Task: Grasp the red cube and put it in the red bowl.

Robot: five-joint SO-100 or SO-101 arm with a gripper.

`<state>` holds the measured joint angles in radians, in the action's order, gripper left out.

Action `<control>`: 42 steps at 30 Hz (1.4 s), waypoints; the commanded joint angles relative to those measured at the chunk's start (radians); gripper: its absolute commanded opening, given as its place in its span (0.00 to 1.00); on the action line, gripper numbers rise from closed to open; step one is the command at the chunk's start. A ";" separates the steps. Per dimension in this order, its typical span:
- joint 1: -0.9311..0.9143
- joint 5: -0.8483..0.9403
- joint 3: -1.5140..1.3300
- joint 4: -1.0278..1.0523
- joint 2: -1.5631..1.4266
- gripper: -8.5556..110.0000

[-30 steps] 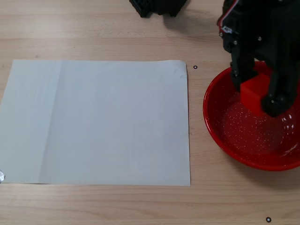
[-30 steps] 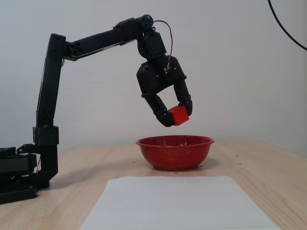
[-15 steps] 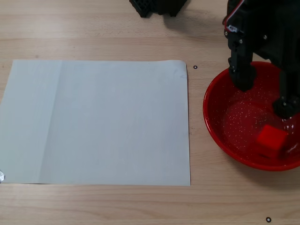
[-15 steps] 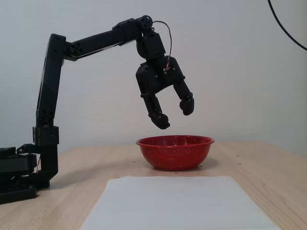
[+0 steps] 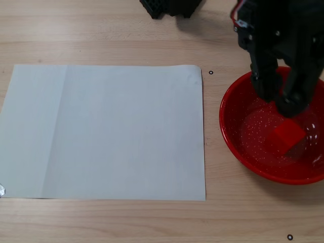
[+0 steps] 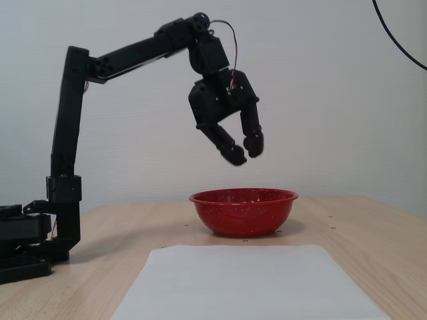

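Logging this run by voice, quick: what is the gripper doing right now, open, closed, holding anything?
Gripper: nearly closed and empty, raised above the red bowl; the red cube lies inside the bowl.

Illumination is bright, even and diffuse in both fixed views. Shadows on the bench are soft and faint; a pale one lies beneath the red bowl. The glossy bowl interior shows small white glare spots near its right rim. The paper sheet is well short of overexposed. The pincer shows slight motion blur. No edge distortion is evident.
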<state>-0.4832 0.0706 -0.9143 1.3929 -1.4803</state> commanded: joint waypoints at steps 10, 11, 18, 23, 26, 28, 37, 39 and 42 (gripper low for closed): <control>0.080 0.025 -0.267 -0.083 -0.446 0.07; 0.092 0.023 -0.308 -0.101 -0.477 0.07; 0.193 -0.015 -0.646 -0.270 -0.718 0.07; 0.258 -0.046 -0.963 -0.462 -0.923 0.07; 0.285 -0.044 -1.147 -0.548 -1.035 0.07; 0.302 -0.038 -1.250 -0.603 -1.098 0.07; 0.321 -0.032 -1.578 -0.810 -1.285 0.07; 0.321 -0.035 -1.655 -0.862 -1.331 0.07; 0.318 -0.038 -1.764 -0.922 -1.402 0.07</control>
<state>-0.1718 0.0383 -2.7182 0.5216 -2.8133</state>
